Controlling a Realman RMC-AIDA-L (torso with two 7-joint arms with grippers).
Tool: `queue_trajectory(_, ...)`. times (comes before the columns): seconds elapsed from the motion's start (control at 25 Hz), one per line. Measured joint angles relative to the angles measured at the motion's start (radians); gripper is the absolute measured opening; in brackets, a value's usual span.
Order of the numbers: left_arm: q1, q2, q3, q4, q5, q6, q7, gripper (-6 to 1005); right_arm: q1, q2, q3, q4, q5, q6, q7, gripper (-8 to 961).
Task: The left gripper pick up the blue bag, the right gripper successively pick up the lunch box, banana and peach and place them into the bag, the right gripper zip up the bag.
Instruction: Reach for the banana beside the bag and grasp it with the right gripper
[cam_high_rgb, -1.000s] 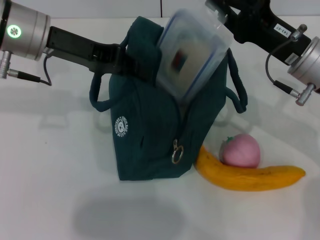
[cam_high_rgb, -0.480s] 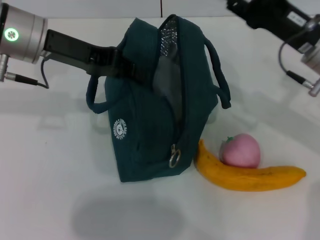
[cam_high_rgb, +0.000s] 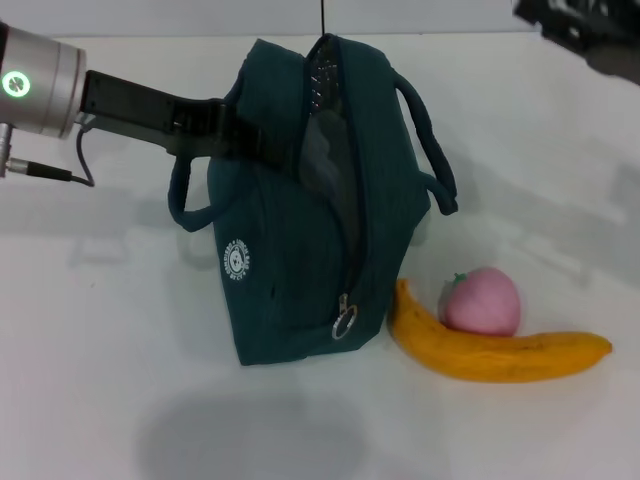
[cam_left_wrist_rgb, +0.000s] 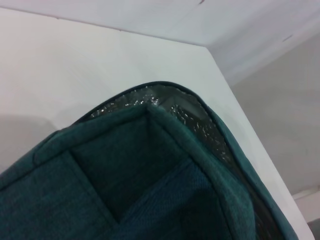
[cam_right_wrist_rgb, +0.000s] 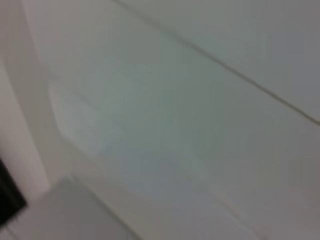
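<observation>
The blue bag (cam_high_rgb: 290, 270) stands on the white table with its top unzipped and silver lining (cam_high_rgb: 322, 70) showing. My left gripper (cam_high_rgb: 258, 148) is shut on the bag's upper rim, on its left side. The left wrist view shows the bag's fabric (cam_left_wrist_rgb: 125, 185) and foil lining (cam_left_wrist_rgb: 185, 107) close up. Inside the opening a pale shape shows, the lunch box (cam_high_rgb: 318, 160), mostly hidden. The banana (cam_high_rgb: 500, 352) lies to the right of the bag's base, with the peach (cam_high_rgb: 482, 300) resting just behind it. My right gripper (cam_high_rgb: 560, 20) is at the top right corner, high and away from the bag.
The metal ring zipper pull (cam_high_rgb: 345, 322) hangs low on the bag's front right edge. The bag's right handle (cam_high_rgb: 428, 140) loops outward. Bare white table (cam_high_rgb: 120, 400) stretches in front and to the left. The right wrist view shows only blurred white surface.
The lunch box went from sticking out of the bag's mouth, held by the right gripper, to inside the bag. The right arm has pulled away up and to the right.
</observation>
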Motion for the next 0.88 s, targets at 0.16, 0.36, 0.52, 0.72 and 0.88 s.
queue_trajectory(0.16, 0.010, 0.000, 0.000, 0.000, -0.019, -0.003, 0.004, 35, -0.037, -0.038, -0.073, -0.076, -0.086, 0.000, -0.012, 857)
queue_trajectory(0.36, 0.020, 0.000, 0.000, 0.000, -0.020, -0.004, 0.005, 35, -0.043, -0.060, -0.084, -0.246, -0.356, -0.019, -0.015, 854)
queue_trajectory(0.52, 0.022, -0.004, 0.000, 0.000, -0.021, -0.005, 0.016, 35, -0.042, -0.081, -0.073, -0.404, -0.521, -0.054, -0.013, 853)
queue_trajectory(0.72, 0.022, -0.006, 0.000, 0.000, -0.022, -0.005, 0.019, 35, -0.011, -0.120, -0.072, -0.552, -0.673, -0.142, 0.024, 851)
queue_trajectory(0.88, 0.022, -0.009, 0.000, 0.000, -0.022, -0.005, 0.019, 35, 0.044, -0.119, -0.076, -0.680, -0.859, -0.234, 0.087, 849)
